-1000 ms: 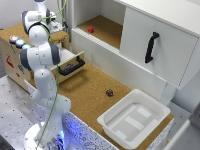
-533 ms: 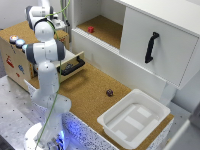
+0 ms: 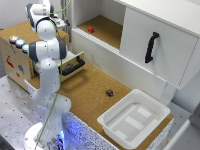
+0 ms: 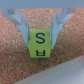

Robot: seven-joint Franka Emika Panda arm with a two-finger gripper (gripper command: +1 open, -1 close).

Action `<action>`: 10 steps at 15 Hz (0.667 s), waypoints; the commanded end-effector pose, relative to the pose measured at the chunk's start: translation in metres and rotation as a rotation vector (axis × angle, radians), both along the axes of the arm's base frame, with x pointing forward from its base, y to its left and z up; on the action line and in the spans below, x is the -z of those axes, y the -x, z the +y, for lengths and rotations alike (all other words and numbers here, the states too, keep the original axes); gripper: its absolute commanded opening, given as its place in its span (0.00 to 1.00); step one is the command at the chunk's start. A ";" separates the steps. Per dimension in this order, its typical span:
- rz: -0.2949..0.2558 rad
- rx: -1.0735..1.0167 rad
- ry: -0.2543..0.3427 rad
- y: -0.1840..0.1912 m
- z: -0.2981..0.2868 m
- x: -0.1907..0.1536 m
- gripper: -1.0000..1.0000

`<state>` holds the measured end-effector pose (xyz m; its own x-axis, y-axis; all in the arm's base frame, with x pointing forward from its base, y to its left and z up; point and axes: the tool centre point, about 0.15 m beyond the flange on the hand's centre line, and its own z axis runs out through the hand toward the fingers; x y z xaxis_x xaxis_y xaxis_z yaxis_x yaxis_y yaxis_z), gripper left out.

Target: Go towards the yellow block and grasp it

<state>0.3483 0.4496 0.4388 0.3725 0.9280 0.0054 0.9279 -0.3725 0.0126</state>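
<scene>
The yellow block (image 4: pixel 40 43) is a small bright cube with black letters on its faces, lying on a brown cork surface. In the wrist view it fills the middle of the picture, just at the tips of my gripper (image 4: pixel 40 30). The pale fingers (image 4: pixel 22 22) stand open, one at each upper corner of the block, and whether they touch it I cannot tell. In the exterior view my gripper (image 3: pixel 56 22) hangs over the top of the wooden box (image 3: pixel 15 62) at the exterior view's left. There the arm hides the block.
A small red block (image 3: pixel 90 29) lies in the open white cabinet (image 3: pixel 115 55). A dark maroon block (image 3: pixel 109 92) sits on the cork table beside a white tray (image 3: pixel 132 120). The box's drawer (image 3: pixel 75 65) is pulled out. Coloured buttons (image 3: pixel 17 41) sit on the box.
The upper arm and wrist have shifted slightly above the wooden box. The blocks, tray and drawer have not moved.
</scene>
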 end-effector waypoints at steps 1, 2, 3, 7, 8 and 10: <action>-0.028 0.142 0.026 0.005 -0.031 -0.023 0.00; -0.021 0.193 0.005 0.005 -0.047 -0.022 0.00; -0.017 0.239 -0.009 0.004 -0.062 -0.021 0.00; -0.013 0.480 -0.059 -0.001 -0.143 -0.015 0.00; -0.016 0.517 -0.060 -0.001 -0.157 -0.013 0.00; -0.036 0.679 -0.077 0.000 -0.204 -0.007 0.00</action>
<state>0.3642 0.3494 0.4642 0.7381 0.6688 -0.0893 0.6745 -0.7346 0.0735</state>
